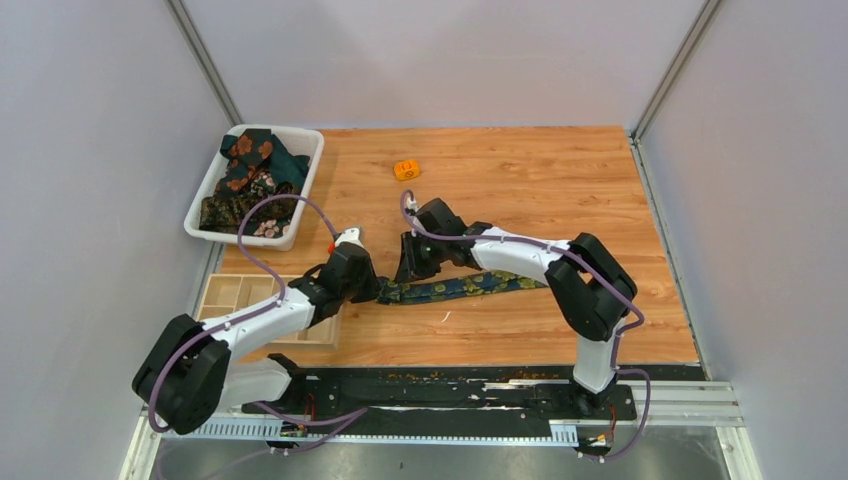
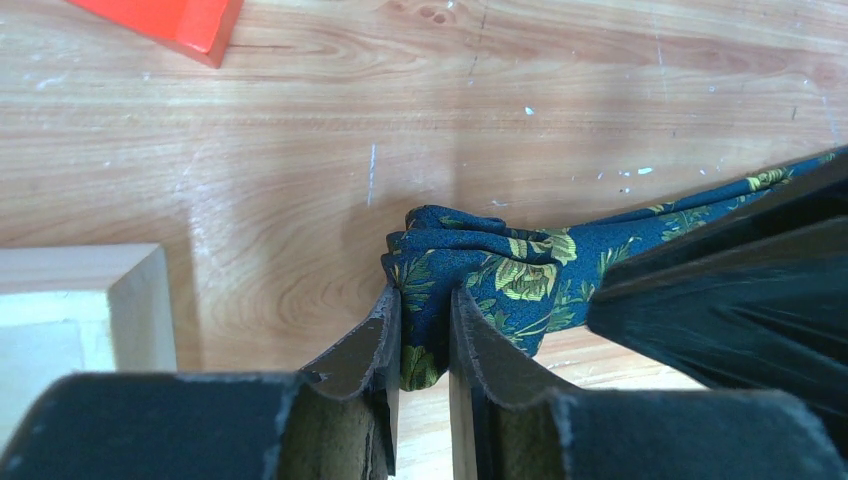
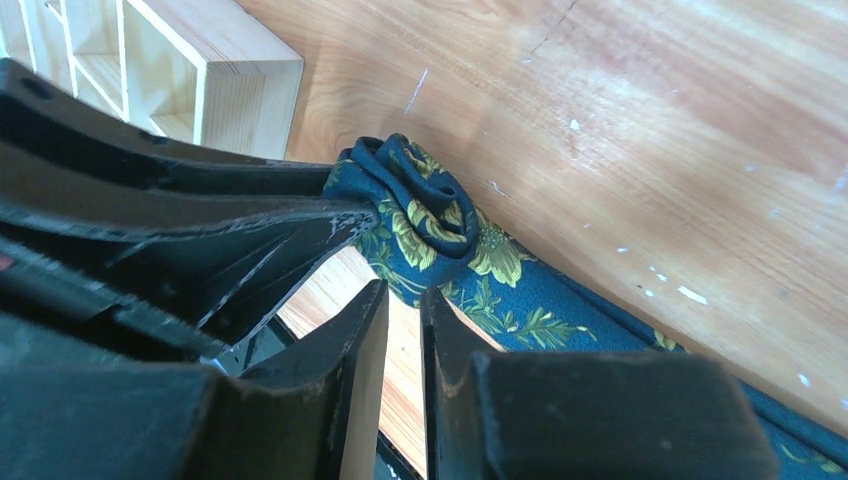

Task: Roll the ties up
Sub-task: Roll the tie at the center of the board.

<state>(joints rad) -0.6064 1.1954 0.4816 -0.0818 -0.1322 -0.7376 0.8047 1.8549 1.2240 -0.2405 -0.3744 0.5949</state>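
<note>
Nearest us is the black base rail (image 1: 450,395) with both arms bolted on, and beyond it the wooden table (image 1: 600,180). White bin (image 1: 304,150) at far left holds a heap of more ties (image 1: 250,175), dark green with orange and pinkish blooms. Compartmented wooden tray (image 1: 235,296) sits near left, just beside the left arm. Navy tie (image 1: 470,286) lies flat mid-table, running left to right between the grippers, with its left end bunched into a small loose roll. Left gripper (image 2: 425,300) is clamped on that roll, fabric pinched between its fingers. Right gripper (image 3: 405,295) hovers just beside the roll, jaws a slit apart with bare wood showing through, so we read it as holding nothing. Handling, our call: light, thin, limp, slick cloth with no stiffness. The roll will likely slump or unwind if let go. We'd hold the roll core across its width with one claw and press the flat strip just behind it with the other. Look: deep navy, yellow-green flowers, leafy sprigs, creased folds at the roll. Small stuff: orange cube (image 1: 406,169) well apart toward the far edge, red plastic piece (image 2: 170,20) on the table beyond the left gripper.
</note>
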